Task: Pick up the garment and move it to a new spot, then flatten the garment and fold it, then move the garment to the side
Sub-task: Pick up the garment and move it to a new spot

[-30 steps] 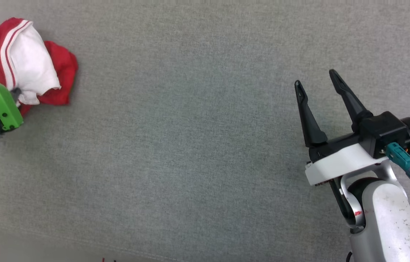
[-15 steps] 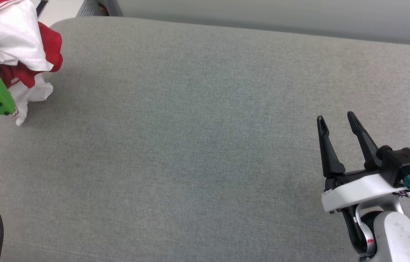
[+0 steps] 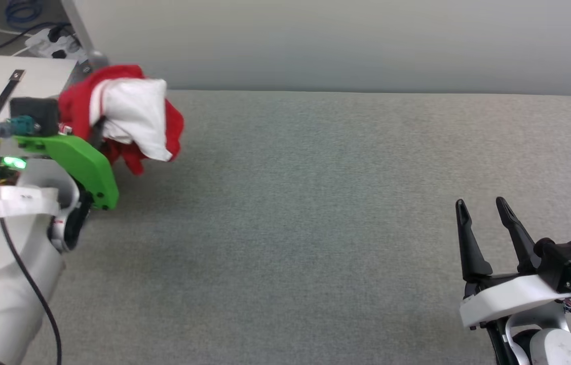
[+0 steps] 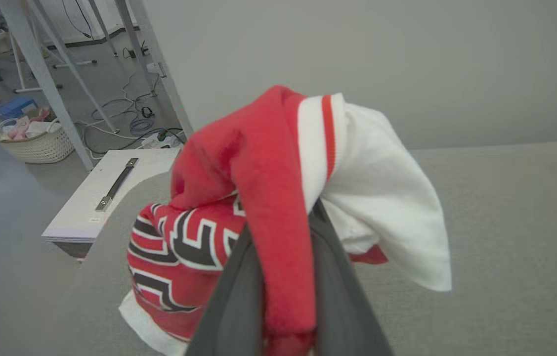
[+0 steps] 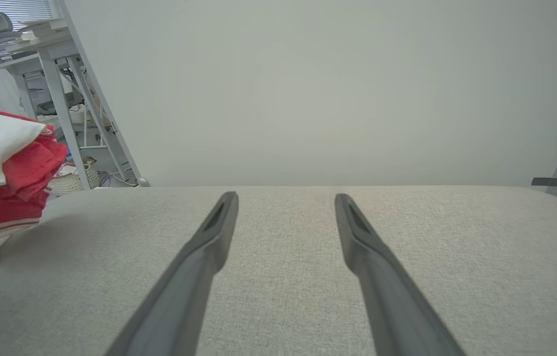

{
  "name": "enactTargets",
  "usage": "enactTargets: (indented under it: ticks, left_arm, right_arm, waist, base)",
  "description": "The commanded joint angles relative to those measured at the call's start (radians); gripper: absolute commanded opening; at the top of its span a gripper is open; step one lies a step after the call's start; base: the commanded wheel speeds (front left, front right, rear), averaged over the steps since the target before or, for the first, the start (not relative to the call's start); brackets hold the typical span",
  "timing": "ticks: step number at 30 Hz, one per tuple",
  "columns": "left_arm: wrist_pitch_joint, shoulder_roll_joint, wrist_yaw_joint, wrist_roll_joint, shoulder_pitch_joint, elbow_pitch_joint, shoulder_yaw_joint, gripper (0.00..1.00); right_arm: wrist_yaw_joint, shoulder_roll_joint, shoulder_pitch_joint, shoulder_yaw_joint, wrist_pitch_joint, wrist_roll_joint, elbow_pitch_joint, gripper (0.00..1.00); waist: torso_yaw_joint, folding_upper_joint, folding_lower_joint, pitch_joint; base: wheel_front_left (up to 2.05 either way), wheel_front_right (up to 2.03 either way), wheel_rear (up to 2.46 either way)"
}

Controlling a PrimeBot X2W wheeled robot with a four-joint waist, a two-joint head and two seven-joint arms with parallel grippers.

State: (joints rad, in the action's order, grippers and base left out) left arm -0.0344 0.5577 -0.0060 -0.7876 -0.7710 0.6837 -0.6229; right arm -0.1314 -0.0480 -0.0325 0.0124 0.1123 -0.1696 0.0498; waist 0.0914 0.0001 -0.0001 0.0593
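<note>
Left gripper (image 4: 284, 228) is pinched down on the shirt (image 4: 258, 163), with a thick fold of red cloth jammed between the two dark fingers (image 4: 238, 296). The shirt hangs off it in a bunched lump over the far left corner of the pad (image 3: 305, 213). The lowest white bit dangles close to the fabric, and I can't tell if it touches. Right gripper (image 3: 482, 203) is way over at the near right, fingers spread wide with nothing between them, hovering well above the pad.

The pad is a big grey woven thing with rounded corners, plain pale wall (image 3: 315, 40) behind it. Past the left end there's a white box (image 4: 80, 207) with a metal strap handle, slanted grey metal legs (image 4: 46, 79), loose cables (image 4: 130, 113) on the floor and a pale wicker basket (image 4: 36, 146).

The shirt looks soft and fleecy. It has a red body, a floppy white sleeve, white and red striped trim, and chunky black lettering outlined in white on the part hanging underneath.
</note>
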Motion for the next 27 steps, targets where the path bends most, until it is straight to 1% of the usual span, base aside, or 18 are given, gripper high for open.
enactTargets:
  ticks: [1,6,12,15,18,22,27]
  left_arm:
    - [0.014,-0.016,0.012,-0.006,0.032,-0.045,-0.013,0.00]
    - [0.070,-0.040,0.038,0.004,0.100,-0.196,-0.066,0.00]
    - [0.122,-0.075,0.067,0.031,0.173,-0.352,-0.145,0.00]
    - [0.146,-0.119,0.068,0.035,0.225,-0.398,-0.202,0.00]
    - [0.166,-0.165,0.060,0.043,0.268,-0.408,-0.264,0.00]
    - [0.184,-0.220,0.035,0.056,0.314,-0.395,-0.342,0.00]
    - [0.173,-0.258,0.017,0.069,0.330,-0.366,-0.384,0.00]
  right_arm:
    - [0.001,-0.002,0.017,-0.003,-0.004,-0.002,0.004,1.00]
    - [0.001,-0.002,0.030,-0.010,-0.012,-0.007,0.014,1.00]
    - [0.001,-0.002,0.022,-0.007,-0.013,-0.006,0.027,1.00]
    - [0.001,-0.002,0.013,-0.003,-0.007,-0.011,0.030,1.00]
    - [0.001,-0.002,0.004,-0.001,-0.003,-0.018,0.028,1.00]
    - [0.001,-0.002,-0.002,-0.002,0.005,-0.021,0.023,1.00]
    - [0.001,-0.002,-0.014,-0.012,0.011,-0.023,0.020,1.00]
  waist:
    - [-0.091,-0.0001,0.0001,-0.048]
    - [-0.157,-0.0001,0.0001,-0.047]
    - [-0.222,-0.0001,0.0001,-0.014]
    - [-0.246,-0.0001,0.0001,0.012]
    - [-0.258,-0.0001,0.0001,0.036]
    - [-0.260,-0.0001,0.0001,0.060]
    - [-0.242,-0.0001,0.0001,0.083]
  base:
    - [0.00,0.00,0.00]
    - [0.00,0.00,0.00]
    - [0.00,0.00,0.00]
    - [0.00,0.00,0.00]
    - [0.00,0.00,0.00]
    - [0.00,0.00,0.00]
    - [0.00,0.00,0.00]
